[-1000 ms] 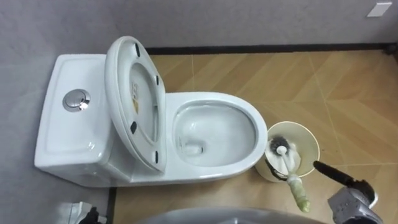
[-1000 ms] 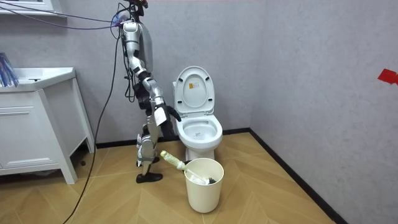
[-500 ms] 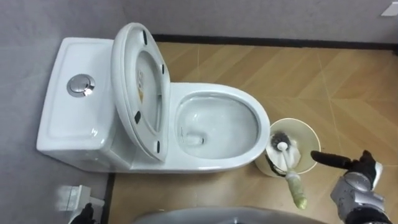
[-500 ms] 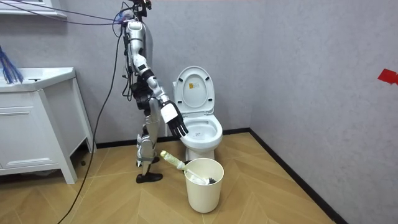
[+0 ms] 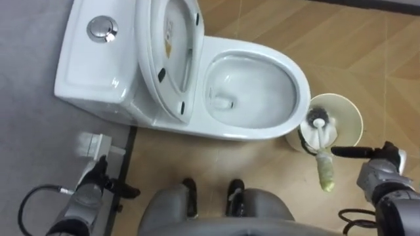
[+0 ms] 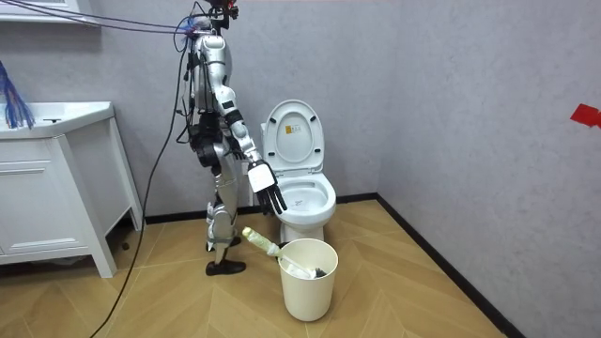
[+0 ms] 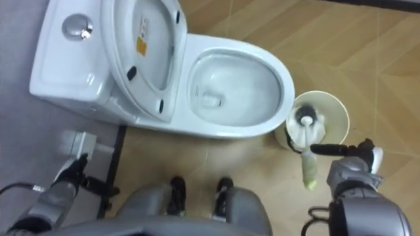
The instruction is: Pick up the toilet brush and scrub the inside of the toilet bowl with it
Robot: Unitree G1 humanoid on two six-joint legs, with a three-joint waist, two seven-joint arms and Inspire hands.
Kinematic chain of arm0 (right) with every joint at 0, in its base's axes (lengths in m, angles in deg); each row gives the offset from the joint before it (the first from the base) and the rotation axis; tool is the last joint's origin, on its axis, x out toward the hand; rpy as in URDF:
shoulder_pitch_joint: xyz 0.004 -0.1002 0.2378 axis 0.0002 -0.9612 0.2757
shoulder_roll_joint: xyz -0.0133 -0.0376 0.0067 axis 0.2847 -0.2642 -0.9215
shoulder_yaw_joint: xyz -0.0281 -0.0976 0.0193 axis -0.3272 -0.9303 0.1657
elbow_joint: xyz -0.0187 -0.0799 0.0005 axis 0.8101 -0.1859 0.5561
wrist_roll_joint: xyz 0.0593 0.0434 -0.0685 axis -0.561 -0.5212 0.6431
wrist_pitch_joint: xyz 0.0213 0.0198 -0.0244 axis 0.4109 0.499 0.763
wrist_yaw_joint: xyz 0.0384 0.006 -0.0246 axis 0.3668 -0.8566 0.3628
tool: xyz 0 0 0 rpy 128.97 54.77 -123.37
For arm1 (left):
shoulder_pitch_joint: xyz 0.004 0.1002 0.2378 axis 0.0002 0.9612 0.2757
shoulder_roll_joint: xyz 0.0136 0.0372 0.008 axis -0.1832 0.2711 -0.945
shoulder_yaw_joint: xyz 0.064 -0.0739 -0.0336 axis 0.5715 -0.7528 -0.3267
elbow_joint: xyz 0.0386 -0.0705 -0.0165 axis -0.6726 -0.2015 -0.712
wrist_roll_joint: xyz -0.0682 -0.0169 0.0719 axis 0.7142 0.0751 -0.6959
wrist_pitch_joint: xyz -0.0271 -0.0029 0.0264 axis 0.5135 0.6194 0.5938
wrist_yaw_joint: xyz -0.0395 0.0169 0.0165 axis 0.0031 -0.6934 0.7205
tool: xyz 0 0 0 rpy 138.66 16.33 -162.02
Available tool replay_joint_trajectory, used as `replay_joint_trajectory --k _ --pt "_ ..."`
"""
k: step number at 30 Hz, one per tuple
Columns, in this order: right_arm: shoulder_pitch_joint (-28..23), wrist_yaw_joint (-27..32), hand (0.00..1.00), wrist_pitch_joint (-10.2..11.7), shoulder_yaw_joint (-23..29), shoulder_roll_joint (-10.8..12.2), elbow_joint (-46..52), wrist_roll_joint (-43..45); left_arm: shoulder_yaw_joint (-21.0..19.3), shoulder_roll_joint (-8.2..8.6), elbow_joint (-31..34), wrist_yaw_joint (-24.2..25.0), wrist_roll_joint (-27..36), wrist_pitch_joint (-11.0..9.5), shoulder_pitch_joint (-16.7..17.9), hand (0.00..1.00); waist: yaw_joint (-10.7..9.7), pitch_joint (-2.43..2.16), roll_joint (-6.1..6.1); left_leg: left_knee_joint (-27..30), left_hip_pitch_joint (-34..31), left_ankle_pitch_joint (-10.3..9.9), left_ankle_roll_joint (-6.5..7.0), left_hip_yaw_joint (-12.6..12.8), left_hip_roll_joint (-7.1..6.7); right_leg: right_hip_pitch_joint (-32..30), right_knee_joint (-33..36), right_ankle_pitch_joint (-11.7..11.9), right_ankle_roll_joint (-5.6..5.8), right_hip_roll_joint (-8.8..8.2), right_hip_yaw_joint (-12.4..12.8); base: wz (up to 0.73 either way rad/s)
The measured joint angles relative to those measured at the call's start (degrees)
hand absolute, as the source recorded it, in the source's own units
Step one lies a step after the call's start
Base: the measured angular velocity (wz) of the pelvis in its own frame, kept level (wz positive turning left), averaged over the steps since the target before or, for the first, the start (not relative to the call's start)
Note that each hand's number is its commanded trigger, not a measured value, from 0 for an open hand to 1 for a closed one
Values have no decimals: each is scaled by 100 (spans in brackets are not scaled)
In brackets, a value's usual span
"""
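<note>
Brush (image 5: 324, 164) rests head-first in the bucket (image 5: 353, 113) beside the toilet (image 5: 296, 73), not yet gripped; your right hand (image 5: 377, 174) hovers near its handle with fingers straight and apart, left hand (image 5: 98, 178) hangs slack, bowl unscrubbed.

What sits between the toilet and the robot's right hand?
A cream bucket holding the toilet brush, its handle leaning out over the rim. The eye views show it beside the toilet, with the right hand pointing straight fingers at it.

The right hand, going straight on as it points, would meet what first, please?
Probably the toilet brush's handle, leaning out of the bin just ahead of the right hand; depth is unclear.
</note>
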Motion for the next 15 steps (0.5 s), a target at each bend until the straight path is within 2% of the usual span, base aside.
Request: replay_joint_trajectory --k 3,8,10,11,15 --pt "18 2 0 -51 -68 -113 4 -239 214 -11 -6 -2 228 -1 -108 0 39 17 -16 327 -526 -21 44 -60 -46 -554 474 -108 13 -81 3 12" --pt "161 -126 0 -97 -229 -172 -18 -545 506 2 48 -107 485 -3 -326 0 132 48 -34 561 -1191 65 110 -15 -77 -1306 875 -93 13 -234 -9 0" --pt "243 -216 0 -100 -378 -175 -42 -566 601 -11 116 -142 662 -2 -401 0 139 59 -10 633 -1438 107 117 -41 -82 -1531 943 -64 7 -248 -51 6" --pt "299 -247 0 -98 -475 -191 -63 -595 697 -11 149 -168 787 -7 -490 0 137 85 32 723 -1612 114 116 -110 -86 -1652 985 -57 -1 -255 -89 17" --pt "523 -381 0 -97 -684 -206 -224 -736 974 -20 369 -230 1194 -38 -633 0 151 99 50 906 -2104 127 122 -135 -98 -2139 1191 -57 -31 -252 -73 7"
